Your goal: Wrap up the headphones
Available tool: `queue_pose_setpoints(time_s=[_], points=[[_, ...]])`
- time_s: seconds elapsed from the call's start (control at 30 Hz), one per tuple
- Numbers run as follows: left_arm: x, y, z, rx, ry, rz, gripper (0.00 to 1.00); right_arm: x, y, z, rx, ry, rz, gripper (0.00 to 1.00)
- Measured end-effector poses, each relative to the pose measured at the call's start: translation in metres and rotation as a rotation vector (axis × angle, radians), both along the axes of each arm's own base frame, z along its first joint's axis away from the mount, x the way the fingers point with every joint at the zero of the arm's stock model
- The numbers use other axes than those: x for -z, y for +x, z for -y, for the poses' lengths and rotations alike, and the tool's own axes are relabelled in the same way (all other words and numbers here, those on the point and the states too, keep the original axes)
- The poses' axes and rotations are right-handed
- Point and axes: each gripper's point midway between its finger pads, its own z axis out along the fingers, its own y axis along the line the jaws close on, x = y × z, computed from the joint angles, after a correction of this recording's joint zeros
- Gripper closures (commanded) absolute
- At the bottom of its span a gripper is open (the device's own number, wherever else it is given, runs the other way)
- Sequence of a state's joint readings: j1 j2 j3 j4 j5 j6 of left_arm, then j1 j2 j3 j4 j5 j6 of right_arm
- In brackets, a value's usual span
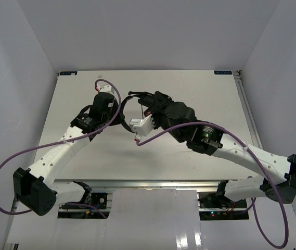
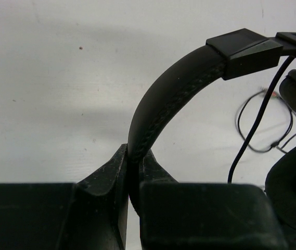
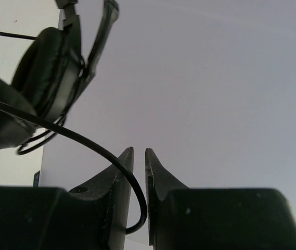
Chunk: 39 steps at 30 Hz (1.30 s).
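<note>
Toward the far edge of the desk (image 1: pixel 200 88), near its middle, the left pincer (image 2: pixel 133 156) was clamped on the thin headband (image 2: pixel 174 88) of the headphones (image 3: pixel 46 67), apparently holding them clear of the surface. The right pincer (image 3: pixel 139 153) stood only narrowly apart, and the cord (image 3: pixel 85 139) looped loosely through its gap. The set looked light. The band seemed stiff enough to serve as a handle and the earcups soft. The thin, limp cord would likely slip unless pinched firmly.

Top cam overhead – wrist cams close (all share headphones (image 2: pixel 174 94)).
</note>
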<state>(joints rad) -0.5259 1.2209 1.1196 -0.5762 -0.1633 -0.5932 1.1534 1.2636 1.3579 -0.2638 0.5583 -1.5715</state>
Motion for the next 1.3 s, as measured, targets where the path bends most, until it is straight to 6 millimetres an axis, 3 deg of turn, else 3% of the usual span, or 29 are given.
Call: queue_pose_setpoints(time_s=[0.17,0.47,0.8,1.03,1.2,1.3], points=[[0.012,-0.014,0.012,0.125,0.01,-0.034,1.0,0.001,0.008,0.004,0.014,0.033,-0.024,0.78],[0.014,-0.04,0.036,0.33,-0.017,-0.038,1.0,0.0,0.035,0.007,0.034,0.197,-0.189,0.78],[0.025,-0.069,0.062,0.485,-0.002,-0.06,1.0,0.002,0.051,-0.004,0.002,0.347,-0.353,0.79],[0.031,-0.081,0.071,0.526,0.007,-0.077,1.0,0.022,0.077,-0.003,0.035,0.423,-0.486,0.8],[0.031,-0.09,0.078,0.554,0.004,-0.079,1.0,0.04,0.079,-0.009,0.036,0.447,-0.577,0.82],[0.029,-0.093,0.078,0.556,0.004,-0.079,1.0,0.046,0.079,-0.009,0.029,0.463,-0.625,0.77]])
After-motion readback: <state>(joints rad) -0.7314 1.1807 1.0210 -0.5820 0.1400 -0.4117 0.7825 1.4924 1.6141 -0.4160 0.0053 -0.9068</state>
